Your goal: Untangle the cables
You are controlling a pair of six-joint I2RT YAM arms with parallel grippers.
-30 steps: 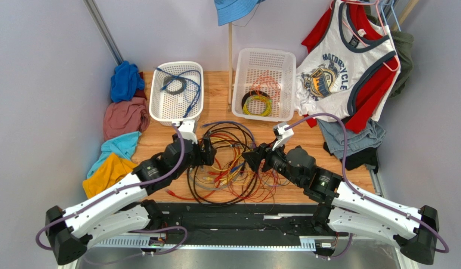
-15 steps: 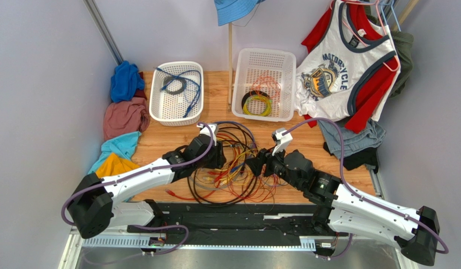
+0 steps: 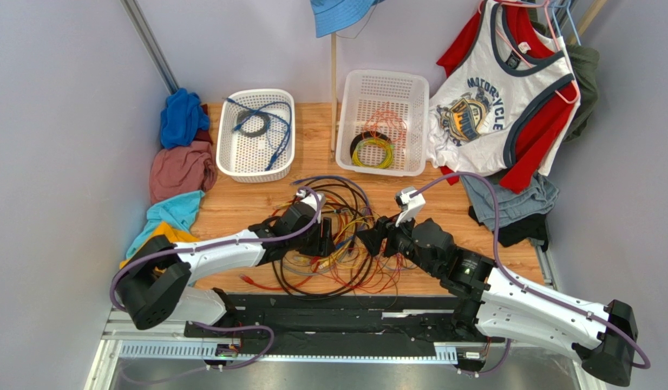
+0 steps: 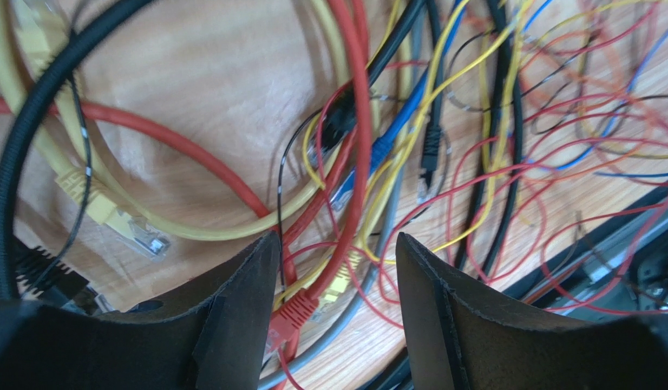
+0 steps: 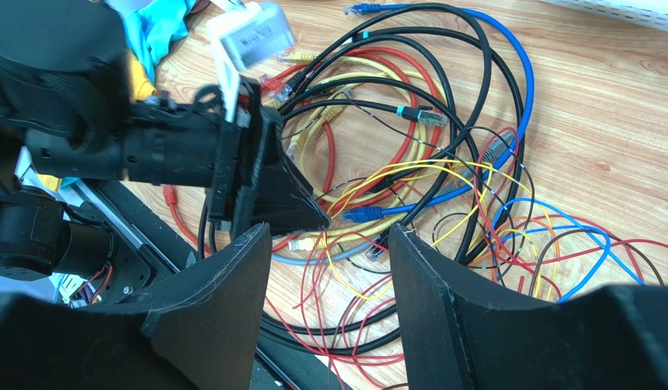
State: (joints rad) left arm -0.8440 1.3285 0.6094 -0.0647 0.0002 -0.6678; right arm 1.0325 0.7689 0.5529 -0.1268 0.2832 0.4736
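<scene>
Two robot arms over tangled cables [image 3: 337,262] on a wooden table [image 3: 231,207].
I am choosing a strand: my left gripper [image 4: 337,248] straddles a red cable [image 4: 357,122], jaws apart; my right gripper [image 5: 329,231] hovers at 3 o'clock, jaws apart, empty. Next, I think: pinch one strand and lift. White baskets [image 3: 256,92] at 12 o'clock; grey walls [image 3: 69,122].

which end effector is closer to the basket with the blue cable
Left. The left end effector hangs just front-right of the basket; the right end effector is further right.
</scene>
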